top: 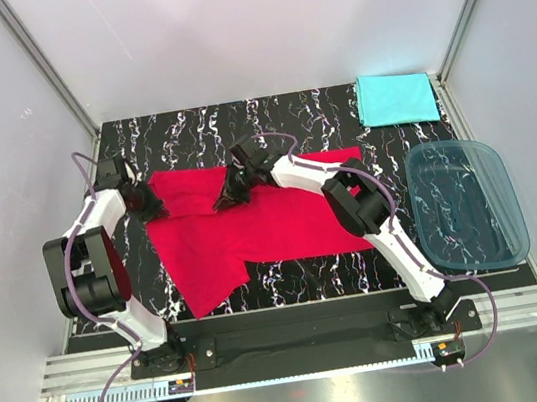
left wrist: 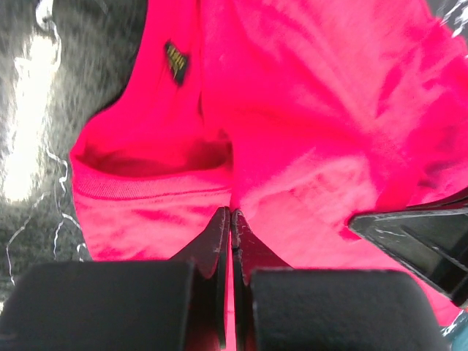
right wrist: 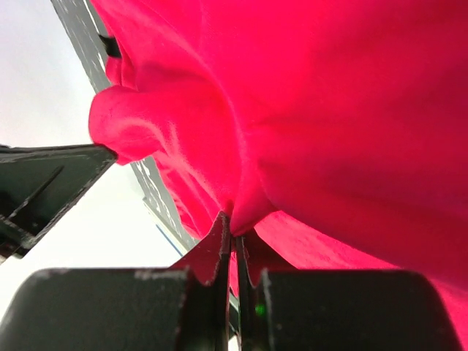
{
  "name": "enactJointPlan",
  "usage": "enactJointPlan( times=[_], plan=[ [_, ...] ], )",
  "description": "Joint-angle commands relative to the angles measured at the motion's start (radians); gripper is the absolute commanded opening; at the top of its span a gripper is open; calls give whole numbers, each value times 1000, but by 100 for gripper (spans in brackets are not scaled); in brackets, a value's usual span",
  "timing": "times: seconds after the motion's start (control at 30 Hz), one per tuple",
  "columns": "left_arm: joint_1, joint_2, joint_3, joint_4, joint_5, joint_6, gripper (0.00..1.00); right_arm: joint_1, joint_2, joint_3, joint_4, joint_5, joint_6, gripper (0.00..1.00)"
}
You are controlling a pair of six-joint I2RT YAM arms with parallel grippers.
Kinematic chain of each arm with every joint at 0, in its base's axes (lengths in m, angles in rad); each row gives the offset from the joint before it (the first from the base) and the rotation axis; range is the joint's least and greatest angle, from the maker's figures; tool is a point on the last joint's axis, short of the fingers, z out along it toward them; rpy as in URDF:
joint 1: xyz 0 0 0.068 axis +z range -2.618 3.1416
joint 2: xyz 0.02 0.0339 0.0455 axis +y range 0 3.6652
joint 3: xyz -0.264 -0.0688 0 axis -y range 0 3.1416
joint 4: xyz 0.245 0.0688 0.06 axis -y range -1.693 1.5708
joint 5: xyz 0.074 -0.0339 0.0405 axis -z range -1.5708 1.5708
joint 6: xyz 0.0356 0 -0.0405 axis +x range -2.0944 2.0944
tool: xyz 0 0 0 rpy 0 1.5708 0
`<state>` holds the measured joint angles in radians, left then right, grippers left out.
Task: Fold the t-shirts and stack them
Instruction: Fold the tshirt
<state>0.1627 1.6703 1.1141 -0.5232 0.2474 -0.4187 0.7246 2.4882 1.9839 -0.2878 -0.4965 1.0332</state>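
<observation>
The left gripper [left wrist: 231,219] and right gripper [right wrist: 232,223] each had jaws pinched tight on the red shirt [top: 272,226]; carrying its edge over together, evenly and taut, would likely fold it cleanly.

Two shirts: one red shirt [top: 272,226] at centre, one turquoise shirt [top: 395,98] at 1 o'clock. One blue plastic tub [top: 467,207] at 3 o'clock. Two robot arms: left arm [top: 95,257] at 9 o'clock, right arm [top: 366,212] toward 4 o'clock. Two grippers: left gripper [top: 153,212], right gripper [top: 225,200]. One black marbled table [top: 267,120].
</observation>
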Motion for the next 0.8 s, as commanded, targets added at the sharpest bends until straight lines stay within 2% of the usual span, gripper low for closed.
enactJointPlan(
  times=[0.0,0.5,0.77],
  plan=[
    [11,-56,-20,-14,23,8,0,-4,-91,-19,-13,-60,-30,2],
    [21,-113,-102,-51,47,8,1,-17,-118,-96,-5,-99,-54,2],
    [26,-95,-151,-60,41,3,3,-22,-80,-74,-27,-149,-74,6]
  ],
)
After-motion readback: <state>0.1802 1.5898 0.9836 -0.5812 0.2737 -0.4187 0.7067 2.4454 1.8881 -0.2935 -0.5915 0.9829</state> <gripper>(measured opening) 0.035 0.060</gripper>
